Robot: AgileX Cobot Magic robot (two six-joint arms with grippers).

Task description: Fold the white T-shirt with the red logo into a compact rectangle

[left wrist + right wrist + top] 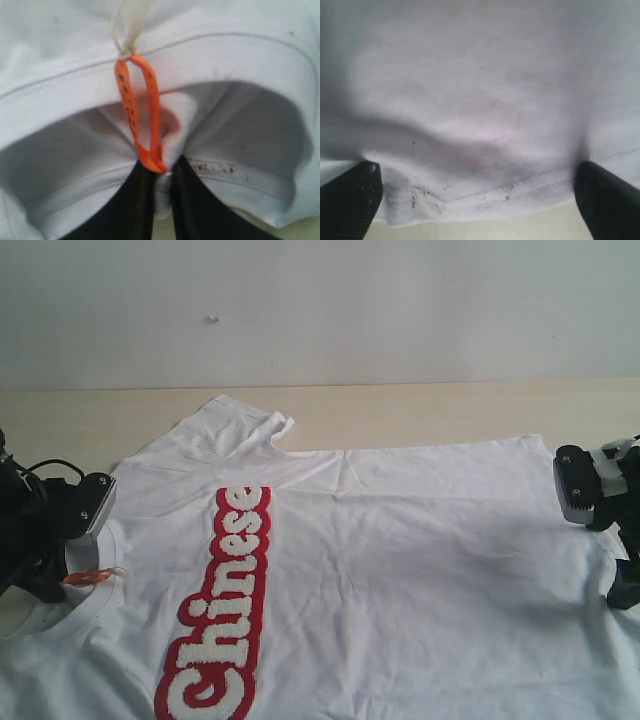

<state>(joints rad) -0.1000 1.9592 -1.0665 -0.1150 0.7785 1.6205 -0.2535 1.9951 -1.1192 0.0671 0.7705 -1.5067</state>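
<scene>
The white T-shirt lies spread flat across the table, neck toward the left arm and hem toward the right, with the red logo face up along the chest. As far as I can see, no fold has been made, so nearly all the work is left. The left gripper is narrowed onto a pinch of the ribbed collar, right beside the orange tag. The right gripper stands wide at the hem, with the edge lying between its jaws but not clamped. That view is blurry, so I can't tell whether its pads touch the cloth. It looks like the first grasp is half set.
</scene>
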